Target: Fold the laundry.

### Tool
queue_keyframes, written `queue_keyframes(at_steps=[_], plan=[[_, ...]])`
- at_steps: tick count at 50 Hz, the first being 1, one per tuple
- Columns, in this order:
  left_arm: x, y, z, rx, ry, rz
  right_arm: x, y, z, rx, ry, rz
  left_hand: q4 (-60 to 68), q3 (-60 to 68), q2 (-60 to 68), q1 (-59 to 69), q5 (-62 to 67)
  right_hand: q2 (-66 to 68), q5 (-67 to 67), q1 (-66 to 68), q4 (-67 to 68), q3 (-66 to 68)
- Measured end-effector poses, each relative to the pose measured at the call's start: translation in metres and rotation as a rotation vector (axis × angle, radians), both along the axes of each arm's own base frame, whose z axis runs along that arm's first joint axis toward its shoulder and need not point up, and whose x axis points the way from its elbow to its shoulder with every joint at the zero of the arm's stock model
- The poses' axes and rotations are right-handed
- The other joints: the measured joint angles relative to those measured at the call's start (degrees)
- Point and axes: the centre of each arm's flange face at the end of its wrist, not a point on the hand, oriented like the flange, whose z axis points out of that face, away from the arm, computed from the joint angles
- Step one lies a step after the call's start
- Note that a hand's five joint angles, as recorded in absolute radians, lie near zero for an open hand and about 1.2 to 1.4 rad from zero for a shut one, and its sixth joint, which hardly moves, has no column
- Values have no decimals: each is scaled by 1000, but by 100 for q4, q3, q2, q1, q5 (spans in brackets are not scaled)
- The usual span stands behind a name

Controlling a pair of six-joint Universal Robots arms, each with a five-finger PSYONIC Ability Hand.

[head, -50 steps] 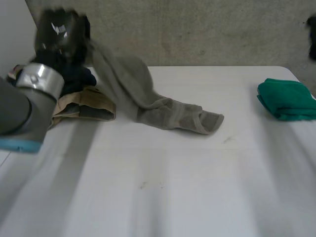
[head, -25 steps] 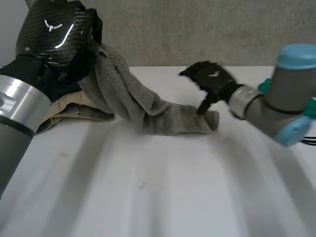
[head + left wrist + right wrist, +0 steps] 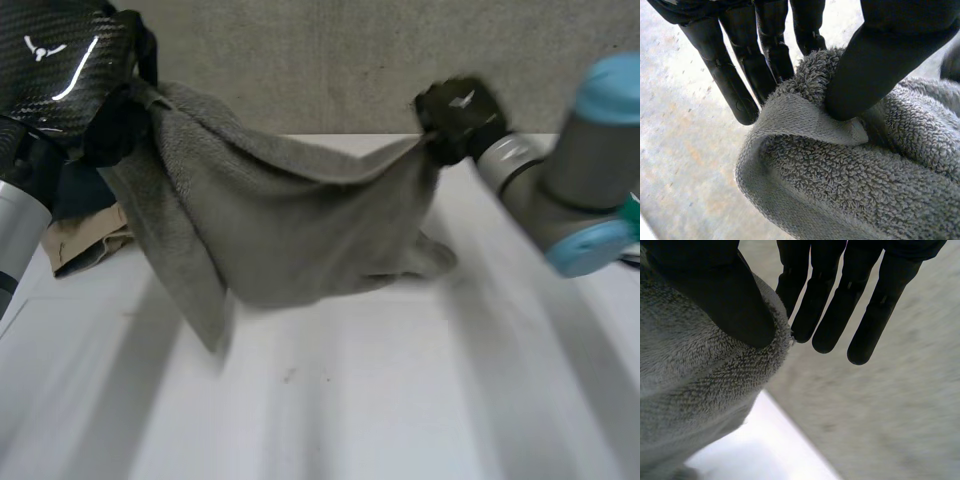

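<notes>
A grey terry towel [image 3: 290, 225] hangs stretched in the air between both hands, its lower edge sagging to the white table [image 3: 400, 400]. My left hand [image 3: 70, 70] is raised at the far left and pinches one corner of the towel [image 3: 850, 175] between thumb [image 3: 880, 60] and fingers [image 3: 770, 50]. My right hand [image 3: 458, 118] is raised right of centre. Its thumb [image 3: 725, 295] presses the other corner of the towel [image 3: 695, 385] against a finger [image 3: 800, 285].
A pile of laundry, with a tan piece [image 3: 85, 240] and a dark piece [image 3: 75, 190], lies at the table's far left behind the left arm. A grey wall [image 3: 330, 60] rises behind the table.
The right arm came in from the right, took hold of the towel's far end and lifted it. The left hand rose too. The towel went from trailing on the table to spread between both hands.
</notes>
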Motion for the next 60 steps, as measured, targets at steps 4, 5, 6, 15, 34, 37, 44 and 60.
queue_keyframes(at_steps=[4,5,6,15,34,37,44,60], plan=[[5,-12,-10,36,-8,31,-23,23,38,-97,64,-55,0,0,-1,0,0,0,0,0,7,2],[5,-15,-15,55,-13,37,-29,31,46,-117,86,-72,-2,-2,-3,0,-1,0,0,0,7,3],[5,-17,-18,67,-17,39,-34,38,53,-132,108,-88,-2,-2,-3,0,-1,0,0,0,8,3],[-3,-25,-77,326,-100,18,-73,115,75,-105,375,-202,-516,-502,-531,-375,-457,0,0,0,9,4],[-28,-63,-142,632,-222,-16,-67,77,-40,162,677,-189,-656,-596,-599,-510,-676,0,0,0,10,4],[-36,-83,-134,566,-205,-16,-61,54,-39,93,636,-243,150,164,177,239,88,0,0,0,10,4],[-61,-119,-100,342,-148,-35,-48,7,-8,-130,503,-375,-443,-429,-430,-503,-472,0,0,0,10,5],[-82,-8,-145,529,-237,-73,-34,42,-53,-32,563,-291,-3186,-3137,-3149,-3047,-3220,0,0,0,11,5]])
